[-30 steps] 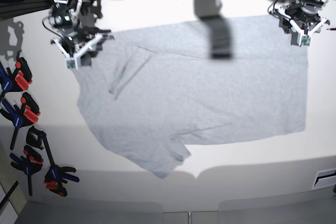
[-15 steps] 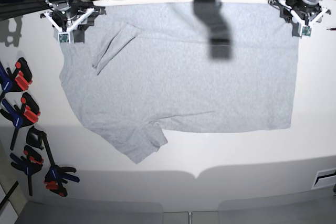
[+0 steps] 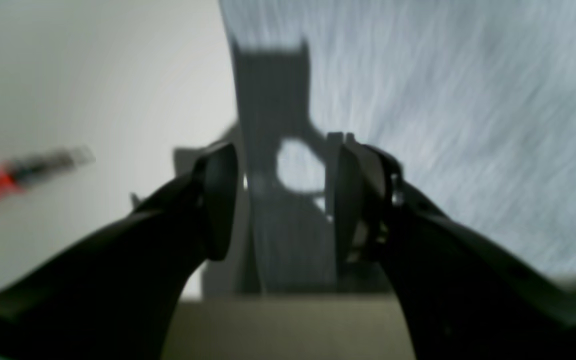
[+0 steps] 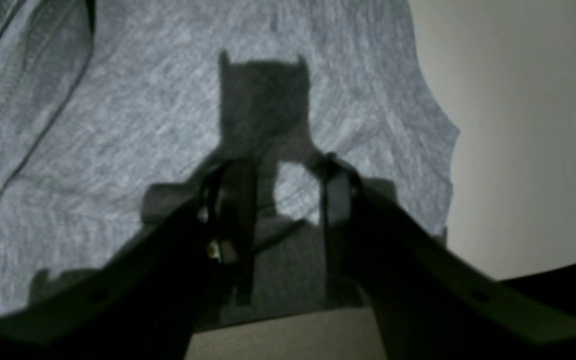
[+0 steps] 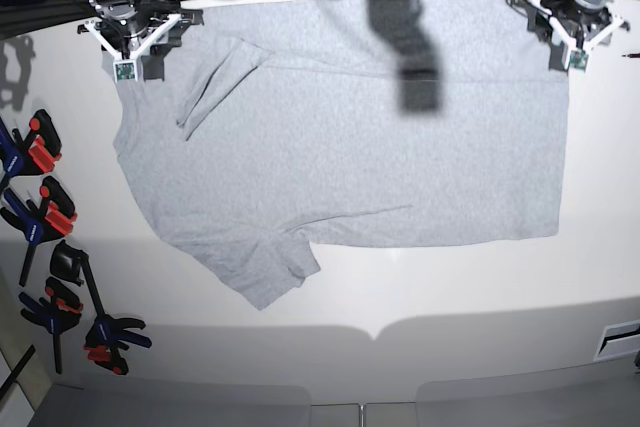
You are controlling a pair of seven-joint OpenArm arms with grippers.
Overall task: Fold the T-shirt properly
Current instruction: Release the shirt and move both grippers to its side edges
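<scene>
The light grey T-shirt [image 5: 350,147] lies spread flat on the white table, plain side up. One sleeve [image 5: 215,82] is folded in at the far left and the other sleeve [image 5: 270,272] points toward the near edge. My right gripper [image 5: 125,55] hovers over the shirt's far left corner. It is open, and grey cloth [image 4: 143,125] shows through the gap between its fingers [image 4: 288,175]. My left gripper [image 5: 577,47] is over the far right corner, also open [image 3: 278,165], straddling the shirt's side edge [image 3: 468,100] with nothing pinched.
Several blue, red and black clamps [image 5: 40,217] lie along the table's left edge. A red and black pen [image 3: 13,175] rests on the table beside the left gripper. A dark overhead shadow [image 5: 412,57] falls across the shirt's far middle. A vent [image 5: 620,339] sits at the near right.
Both grippers travelled to the table's far edge and the shirt went with them, straightening out. Over the last half second the shirt and arms barely shifted.
</scene>
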